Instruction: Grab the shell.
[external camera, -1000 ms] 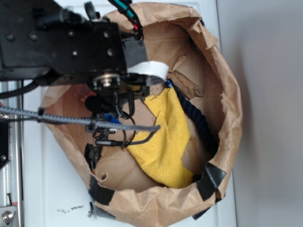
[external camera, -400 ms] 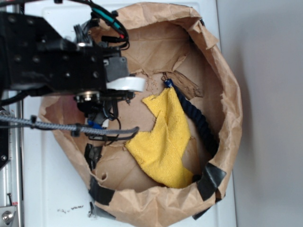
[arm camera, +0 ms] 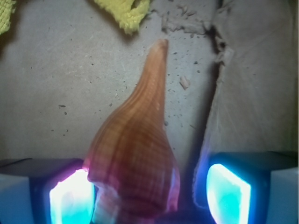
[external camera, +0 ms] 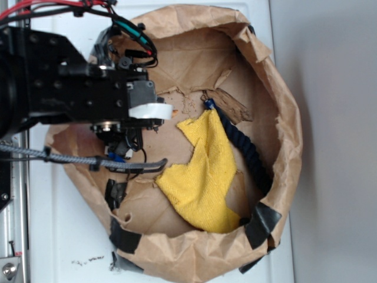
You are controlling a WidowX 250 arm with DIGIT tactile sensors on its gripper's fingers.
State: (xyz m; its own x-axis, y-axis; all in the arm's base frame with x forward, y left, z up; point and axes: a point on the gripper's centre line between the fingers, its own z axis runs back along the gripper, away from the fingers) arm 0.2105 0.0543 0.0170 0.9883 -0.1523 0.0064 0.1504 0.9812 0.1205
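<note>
In the wrist view the shell (arm camera: 135, 154), orange-tan, ribbed and striped, lies on the brown paper floor with its thin tail pointing away from me. My gripper (arm camera: 149, 196) is open, with the shell's wide end between its two glowing pads. The left pad (arm camera: 70, 198) touches the shell. The right pad (arm camera: 228, 193) stands apart from it across a dark gap. In the exterior view the black arm (external camera: 76, 88) covers the gripper, and only a small orange tip of the shell (external camera: 169, 111) shows beside the white wrist band.
Everything sits inside a crumpled brown paper bag (external camera: 283, 118) with taped edges. A yellow cloth (external camera: 206, 171) lies in the middle, its corner also in the wrist view (arm camera: 124, 11). A dark blue rope (external camera: 244, 147) and a brown wood scrap (external camera: 232, 106) lie to the right.
In the exterior view the arm has moved slightly left, still over the bag's left side. The ground beside the yellow cloth is now uncovered.
</note>
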